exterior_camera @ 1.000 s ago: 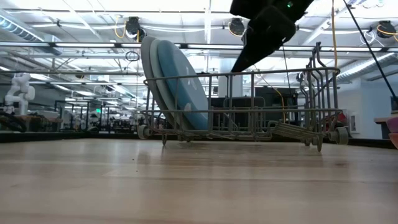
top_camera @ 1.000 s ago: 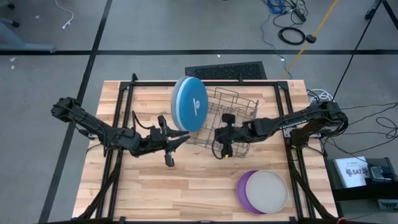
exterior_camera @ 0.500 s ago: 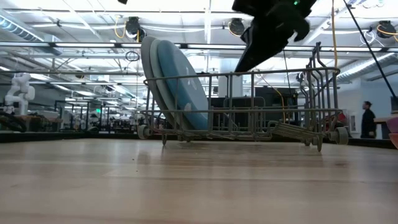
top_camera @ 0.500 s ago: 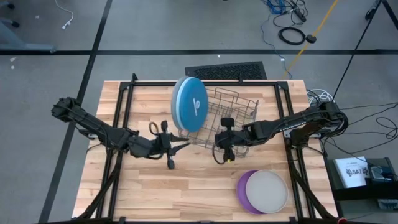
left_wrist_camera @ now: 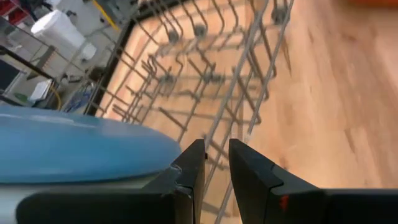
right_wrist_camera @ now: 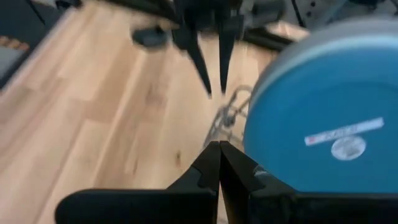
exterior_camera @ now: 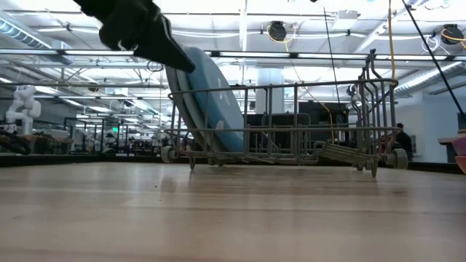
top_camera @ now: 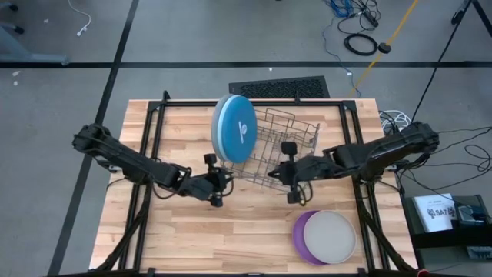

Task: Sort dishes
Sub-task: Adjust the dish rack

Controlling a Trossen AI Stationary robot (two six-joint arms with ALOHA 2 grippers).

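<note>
High view: blue plates (top_camera: pixel 234 128) stand on edge at left end of rack (top_camera: pixel 286 146); purple + beige plates (top_camera: pixel 326 236) stacked on table (top_camera: pixel 192 231), front right. Left gripper (top_camera: pixel 217 187) slightly spread, empty; right gripper (top_camera: pixel 293 175) pressed together, empty. Plates prob. light, stiff, slick — grab by rim.

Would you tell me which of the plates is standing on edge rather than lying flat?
The blue plate at the left end of the dish rack stands on edge, leaning there. The beige-grey plate lies flat on the purple plate on the table.

I see: blue plates (top_camera: pixel 234 129) upright, leaning in rack's left end | beige-grey plate (top_camera: pixel 331 235) atop purple plate (top_camera: pixel 300 233), table front-right
</note>
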